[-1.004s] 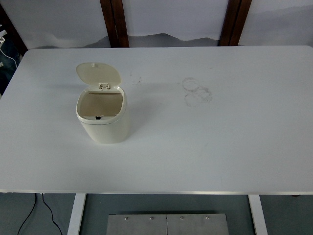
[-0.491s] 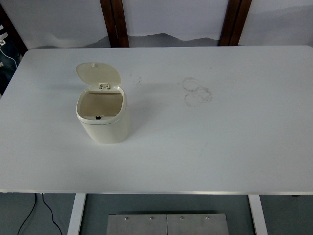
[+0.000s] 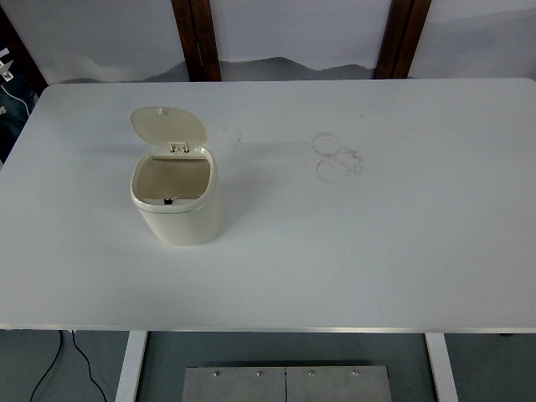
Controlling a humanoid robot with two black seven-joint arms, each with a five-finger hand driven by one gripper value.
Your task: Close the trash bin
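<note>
A small cream trash bin [image 3: 180,219] stands on the left half of the white table [image 3: 377,243]. Its lid [image 3: 167,126] is swung up and back on the hinge at the far rim, so the bin's inside shows and looks empty. A small dark latch sits at the near rim of the opening. Neither of my arms nor hands shows in the head view.
Faint grey ring marks [image 3: 337,156] stain the table right of centre. Two dark wooden posts [image 3: 197,38] rise behind the far edge. Cables [image 3: 50,368] hang below the table's near left corner, and a metal plate [image 3: 285,383] lies under the near edge.
</note>
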